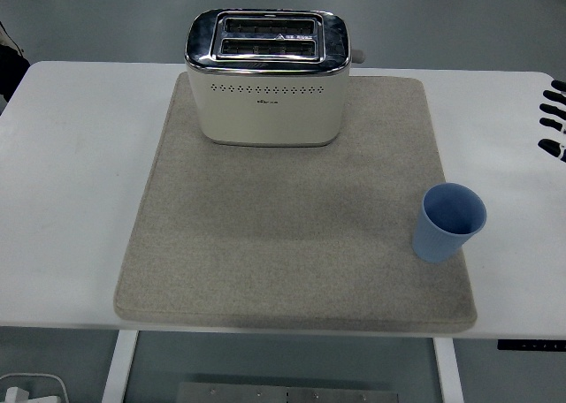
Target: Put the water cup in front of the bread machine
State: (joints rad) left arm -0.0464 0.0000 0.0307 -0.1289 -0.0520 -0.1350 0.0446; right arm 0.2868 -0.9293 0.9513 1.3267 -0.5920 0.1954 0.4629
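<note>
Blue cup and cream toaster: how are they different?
The small blue plastic cup is round and plain; the cream toaster with the shiny metal top is much bigger and boxy. The cup sits at the grey mat's right edge, the toaster at its back. Both stand upright.
</note>
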